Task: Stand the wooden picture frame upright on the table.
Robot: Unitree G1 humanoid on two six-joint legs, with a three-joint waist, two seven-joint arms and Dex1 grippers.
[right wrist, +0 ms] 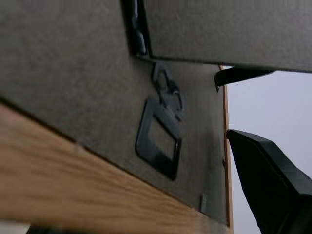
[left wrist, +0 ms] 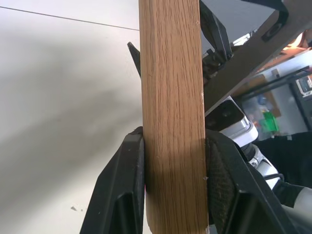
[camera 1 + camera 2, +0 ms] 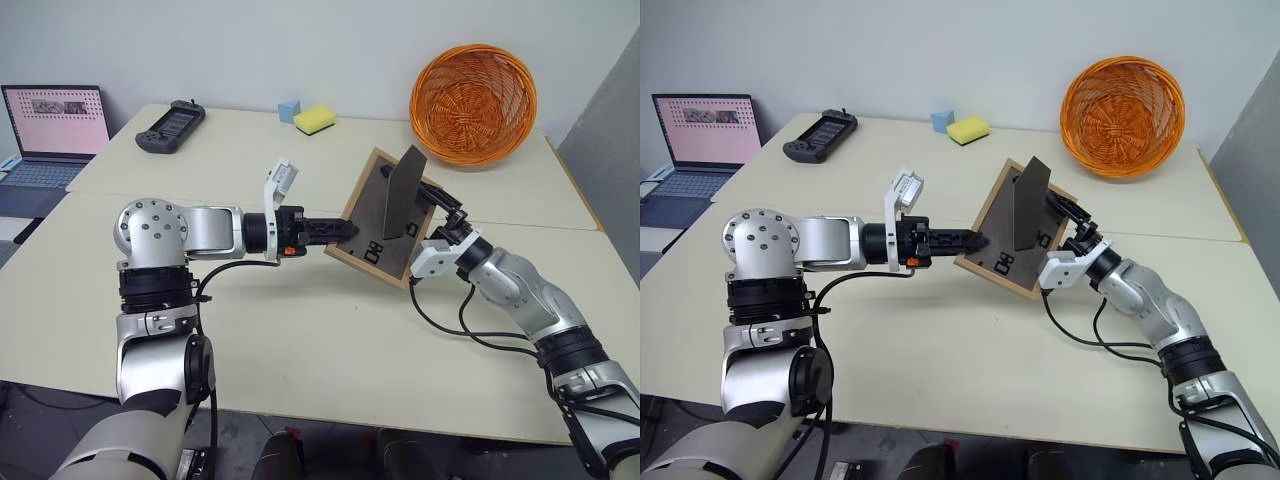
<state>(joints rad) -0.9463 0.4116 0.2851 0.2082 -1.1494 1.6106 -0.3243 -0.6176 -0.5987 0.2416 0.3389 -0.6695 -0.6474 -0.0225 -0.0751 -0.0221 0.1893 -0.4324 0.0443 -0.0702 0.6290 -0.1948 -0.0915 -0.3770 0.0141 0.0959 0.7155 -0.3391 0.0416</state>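
Left wrist view shows the left gripper pinching the wooden picture frame in the air, right gripper spread; it may slip.

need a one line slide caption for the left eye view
Left gripper clamps the wooden picture frame above the table, prop leg swung out, right gripper open at its far edge.

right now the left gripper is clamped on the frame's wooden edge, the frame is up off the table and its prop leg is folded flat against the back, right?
Not quite. The prop leg is swung out from the dark back, as the left eye view shows. The rest holds: the left gripper is clamped on the wooden edge of the wooden picture frame, which is up off the table.
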